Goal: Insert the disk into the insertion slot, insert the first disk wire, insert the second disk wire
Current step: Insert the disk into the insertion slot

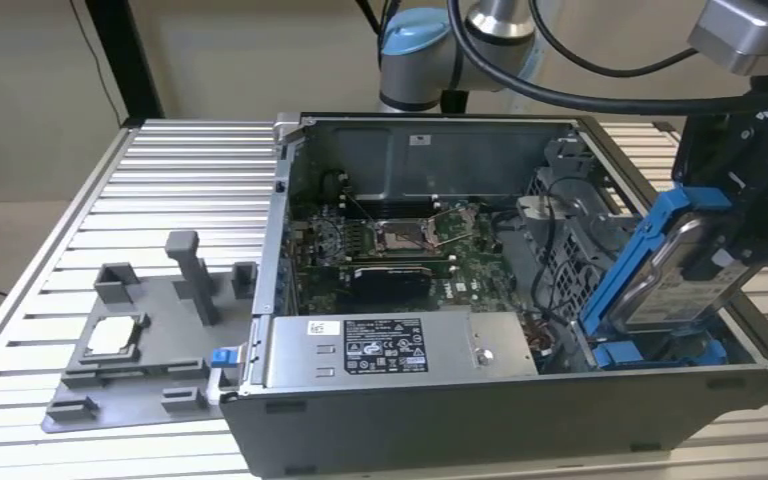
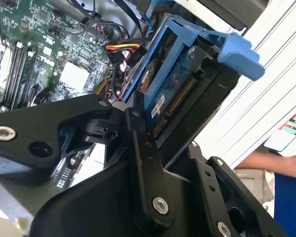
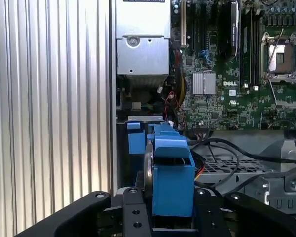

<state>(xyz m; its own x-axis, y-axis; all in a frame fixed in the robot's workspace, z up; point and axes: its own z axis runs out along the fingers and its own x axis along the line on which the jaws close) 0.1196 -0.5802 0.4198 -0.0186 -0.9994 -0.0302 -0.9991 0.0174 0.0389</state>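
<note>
Silver slatted table [image 1: 157,190] (beige wall [image 1: 224,50]) underlies tool [image 1: 742,248] gripping disk [image 1: 664,282]

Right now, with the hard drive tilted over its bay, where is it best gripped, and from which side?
Probably across its two broad flat faces near the raised end, coming from above, as the gripper holds the hard drive now. The faces are parallel, and the lower end is left free to enter the drive bay.

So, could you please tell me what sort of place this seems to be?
Most likely a robotics lab bench for computer assembly: an open computer case sits on a ribbed aluminium table, a grey fixture tray lies beside it, and the end effector holds the blue-framed disk.
</note>
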